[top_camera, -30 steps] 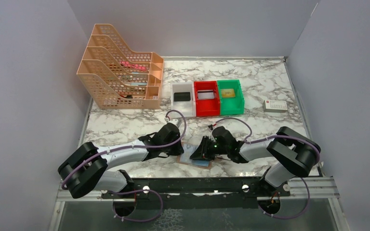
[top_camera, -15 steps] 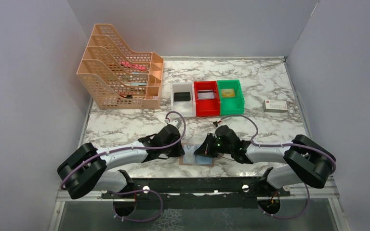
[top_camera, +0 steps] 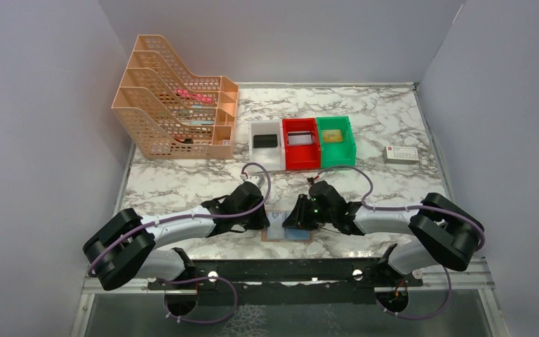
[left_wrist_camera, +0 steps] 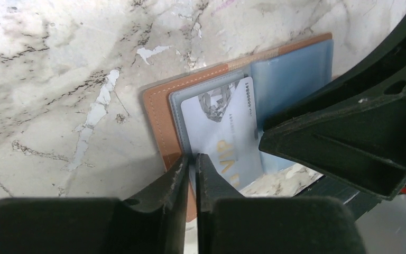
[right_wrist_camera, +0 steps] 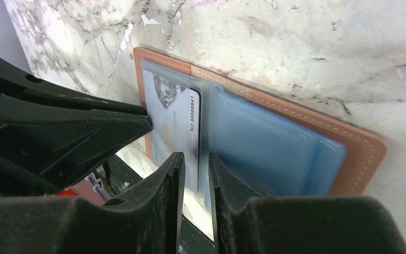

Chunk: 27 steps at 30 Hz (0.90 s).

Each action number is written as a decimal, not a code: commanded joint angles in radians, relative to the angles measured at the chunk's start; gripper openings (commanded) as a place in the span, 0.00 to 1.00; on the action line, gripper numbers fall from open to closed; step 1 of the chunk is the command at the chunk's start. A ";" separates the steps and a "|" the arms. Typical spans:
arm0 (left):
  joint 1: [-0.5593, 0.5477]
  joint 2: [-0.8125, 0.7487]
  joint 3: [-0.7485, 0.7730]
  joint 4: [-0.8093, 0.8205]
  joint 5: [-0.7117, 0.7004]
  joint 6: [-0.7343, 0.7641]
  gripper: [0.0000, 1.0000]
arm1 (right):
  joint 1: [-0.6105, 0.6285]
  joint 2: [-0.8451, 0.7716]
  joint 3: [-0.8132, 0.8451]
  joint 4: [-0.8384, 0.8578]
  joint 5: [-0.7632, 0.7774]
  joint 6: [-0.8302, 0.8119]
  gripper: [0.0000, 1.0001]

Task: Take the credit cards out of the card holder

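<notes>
The tan card holder (top_camera: pixel 285 235) lies spread open near the table's front edge, its pale blue panels facing up. A pale credit card (left_wrist_camera: pixel 222 132) with gold "VIP" lettering sits partly out of the left pocket. My left gripper (left_wrist_camera: pixel 194 159) is shut, pinching the holder's left edge where the brown cover (left_wrist_camera: pixel 158 114) meets the inner panel. My right gripper (right_wrist_camera: pixel 195 156) stands slightly open. The card's (right_wrist_camera: pixel 174 121) dark long edge lies in the narrow gap between its jaws, over the blue panel (right_wrist_camera: pixel 275 137). In the top view both grippers, left (top_camera: pixel 265 223) and right (top_camera: pixel 291 219), meet over the holder.
White (top_camera: pixel 278 160), red (top_camera: pixel 302 163) and green (top_camera: pixel 351 146) bins stand in a row mid-table, each with a flat item inside. An orange mesh file rack (top_camera: pixel 175 98) fills the back left. A small white box (top_camera: pixel 401 154) lies at the right. The black front rail (top_camera: pixel 288 270) runs just in front of the holder.
The card holder has turned from a tilt to lie squarer to the front edge. The right arm's elbow has swung outward. The right jaws closed and have parted again.
</notes>
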 commanded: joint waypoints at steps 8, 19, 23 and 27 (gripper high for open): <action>-0.008 0.012 0.038 -0.027 0.155 0.101 0.36 | 0.004 0.099 0.049 -0.034 -0.010 -0.008 0.31; -0.031 0.062 0.058 -0.099 0.066 0.109 0.00 | 0.004 0.052 0.023 0.023 -0.029 0.003 0.29; -0.033 0.062 0.041 -0.073 0.060 0.079 0.00 | 0.004 0.029 -0.004 0.137 -0.096 0.020 0.23; -0.034 0.069 0.019 -0.032 0.076 0.056 0.00 | 0.004 0.030 -0.006 0.187 -0.126 0.029 0.18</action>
